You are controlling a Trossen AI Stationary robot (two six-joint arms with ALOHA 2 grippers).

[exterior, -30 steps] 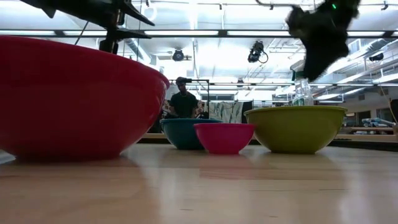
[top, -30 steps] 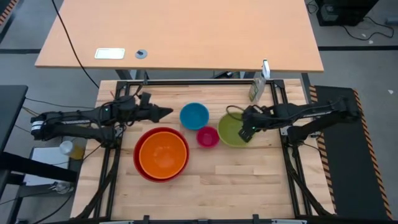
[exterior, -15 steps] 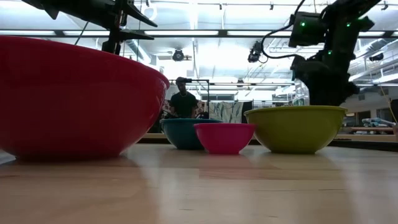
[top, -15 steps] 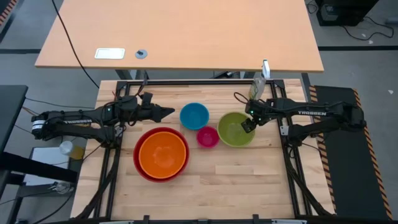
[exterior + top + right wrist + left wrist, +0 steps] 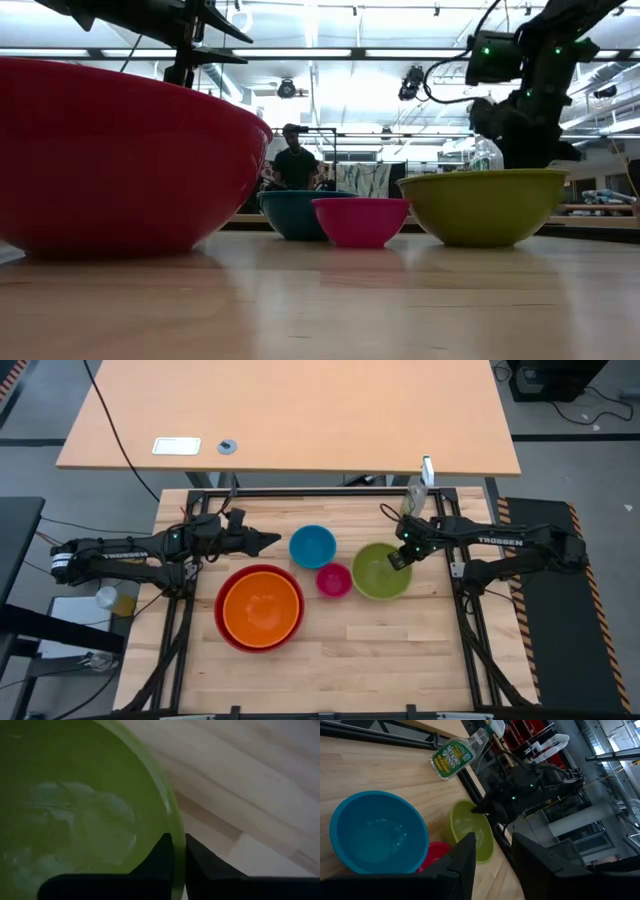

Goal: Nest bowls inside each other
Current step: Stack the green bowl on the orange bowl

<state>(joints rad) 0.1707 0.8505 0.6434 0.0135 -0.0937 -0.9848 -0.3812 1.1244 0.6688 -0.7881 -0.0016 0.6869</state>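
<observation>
A green bowl stands on the wooden table, at the right of the row of bowls. My right gripper is shut on its far right rim. A small pink bowl sits left of the green one, and a blue bowl lies farther back. An orange bowl rests inside a red bowl at the near left. My left gripper hovers open, left of the blue bowl and above the table. My right gripper pinches the green bowl's rim at the far right side, one finger inside the bowl and one outside. The fingers come from above, slanting steeply down. The bowl's base rests on the table.
A spray bottle stands at the table's far right corner, just behind my right arm. A person stands in the room beyond the table. Bare wood stretches along the near edge, and more of it lies to the right of the green bowl.
My right gripper has moved toward the table's far edge and come down from above the green bowl onto its far right rim. The green bowl has shifted slightly toward the table's right edge.
</observation>
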